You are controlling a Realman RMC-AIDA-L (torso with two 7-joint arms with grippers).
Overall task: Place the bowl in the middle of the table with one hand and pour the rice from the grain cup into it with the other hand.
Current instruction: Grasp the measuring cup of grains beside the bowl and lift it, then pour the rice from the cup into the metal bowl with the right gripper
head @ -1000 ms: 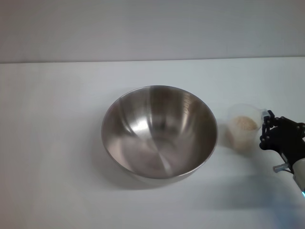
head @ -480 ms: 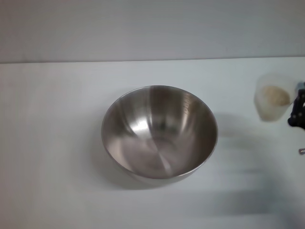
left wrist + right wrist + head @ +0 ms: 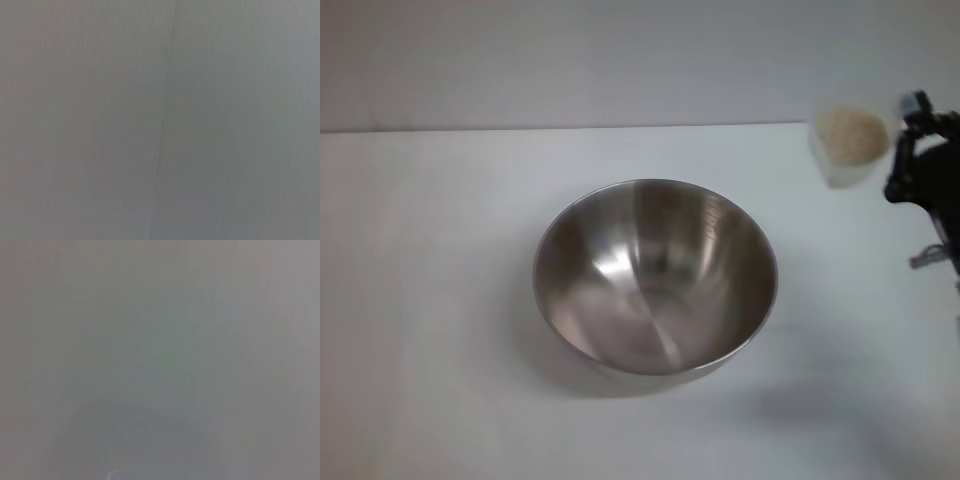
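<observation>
Sitting in the middle of the plain white flat table (image 3: 430,300) is the big round shiny steel bowl (image 3: 655,277). It stands upright with nothing inside it. It has not moved since a second ago.

The small clear plastic grain cup (image 3: 849,147) is the thing that has changed. A second ago it stood on the table just beside the bowl, on the robot's right. Half a second ago it was higher and farther to the right. Now it is up in the air, well apart from the bowl, near the far right corner in the head view. It looks upright, and the pale beige rice (image 3: 851,134) fills it about halfway. None of the rice is in the bowl.

The black right gripper (image 3: 903,140) holds the cup from its right side, fingers closed on it where the handle is. It has gone up along with the cup.

The left gripper is not seen anywhere. Both wrist views show only plain grey.
</observation>
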